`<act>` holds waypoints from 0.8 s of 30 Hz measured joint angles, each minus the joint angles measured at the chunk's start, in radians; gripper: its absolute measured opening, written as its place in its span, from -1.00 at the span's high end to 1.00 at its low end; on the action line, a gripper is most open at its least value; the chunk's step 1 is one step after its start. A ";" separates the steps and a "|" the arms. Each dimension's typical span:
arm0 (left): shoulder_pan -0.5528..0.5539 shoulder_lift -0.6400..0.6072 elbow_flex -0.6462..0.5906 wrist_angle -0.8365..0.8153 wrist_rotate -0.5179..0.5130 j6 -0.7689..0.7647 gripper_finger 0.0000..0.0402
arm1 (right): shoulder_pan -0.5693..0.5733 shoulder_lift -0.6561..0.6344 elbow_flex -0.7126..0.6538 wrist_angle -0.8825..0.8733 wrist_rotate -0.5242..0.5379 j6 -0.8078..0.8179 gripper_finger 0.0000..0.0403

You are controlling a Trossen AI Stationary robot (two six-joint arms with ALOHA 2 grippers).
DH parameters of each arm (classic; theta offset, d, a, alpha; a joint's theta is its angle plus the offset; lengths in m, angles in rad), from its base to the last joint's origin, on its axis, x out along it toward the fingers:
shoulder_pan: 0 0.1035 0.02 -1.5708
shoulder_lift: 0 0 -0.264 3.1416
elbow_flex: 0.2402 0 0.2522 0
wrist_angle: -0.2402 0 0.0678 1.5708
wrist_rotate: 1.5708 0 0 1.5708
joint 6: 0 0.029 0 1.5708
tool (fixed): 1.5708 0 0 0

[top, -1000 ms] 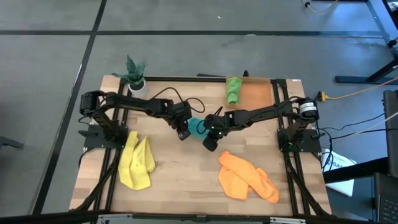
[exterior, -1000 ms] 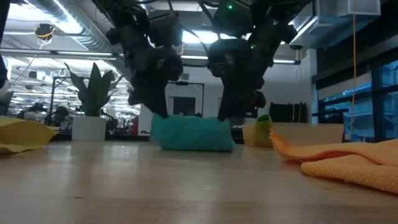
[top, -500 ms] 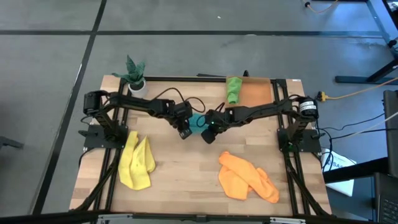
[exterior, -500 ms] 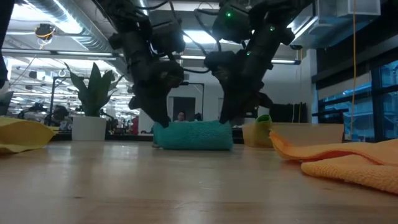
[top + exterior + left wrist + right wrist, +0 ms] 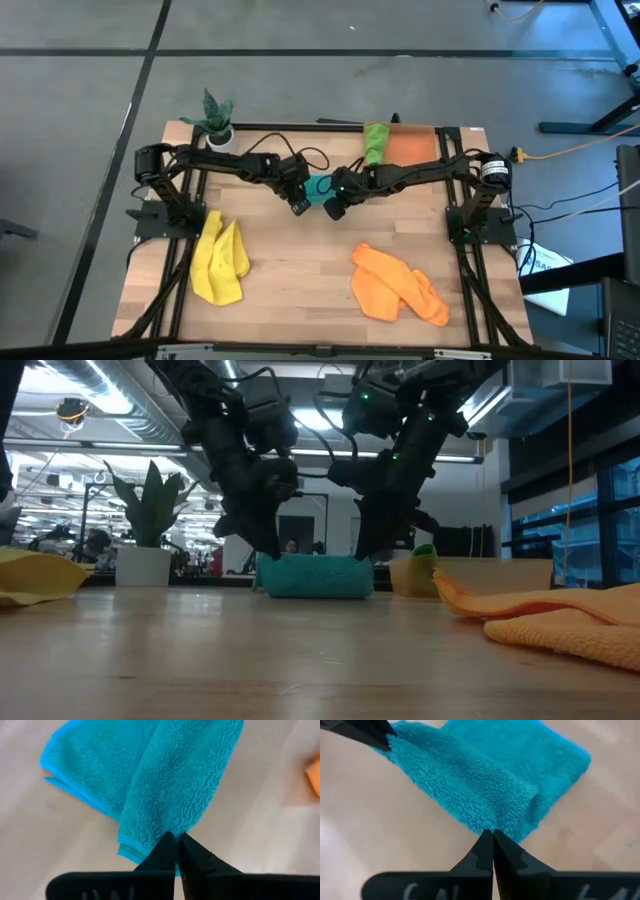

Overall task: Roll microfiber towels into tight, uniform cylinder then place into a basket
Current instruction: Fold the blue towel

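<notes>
Teal towel point(image 5: 318, 186) drawn further back, toward the basket point(image 5: 410, 150).
Left gripper point(image 5: 299, 206) and right gripper point(image 5: 333, 210) both clamped closed on its ends; towel loosely folded, not yet a tight roll.

The teal towel point(image 5: 318, 187) is a plain bright blue-green with a nubbly pile, lying on a pale wood table point(image 5: 290, 290) between two black arms. A plain yellow towel point(image 5: 219, 262) lies toward the table's left edge and a plain orange towel point(image 5: 398, 285) toward its right. At the far edge a bright green towel point(image 5: 375, 143) lies at the translucent orange basket point(image 5: 412, 150), with a dark green plant point(image 5: 215, 110) in a white pot at the far left corner.
</notes>
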 joint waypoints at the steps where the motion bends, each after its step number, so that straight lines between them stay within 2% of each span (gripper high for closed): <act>1: -0.009 0.000 0.000 -0.013 0.009 -0.013 1.00 | 0.001 0.000 0.000 -0.001 -0.026 0.000 0.99; 7: -0.100 -0.001 0.000 -0.092 0.017 -0.036 1.00 | 0.059 0.000 0.000 -0.002 -0.151 -0.030 0.99; 11: -0.173 -0.001 0.001 -0.101 0.050 -0.088 1.00 | 0.110 0.000 0.000 -0.003 -0.268 -0.042 0.99; 14: -0.235 -0.002 0.002 -0.098 0.066 -0.127 1.00 | 0.163 0.001 0.000 -0.002 -0.309 -0.043 0.99; 19: -0.336 -0.002 0.003 -0.082 0.059 -0.168 1.00 | 0.247 0.001 0.002 0.017 -0.315 0.000 0.99; 22: -0.371 -0.002 0.001 -0.046 -0.026 -0.165 1.00 | 0.268 0.001 0.002 0.026 -0.293 0.018 0.99; 24: -0.380 -0.002 0.000 -0.030 -0.078 -0.163 1.00 | 0.271 0.001 0.001 0.021 -0.237 0.037 0.99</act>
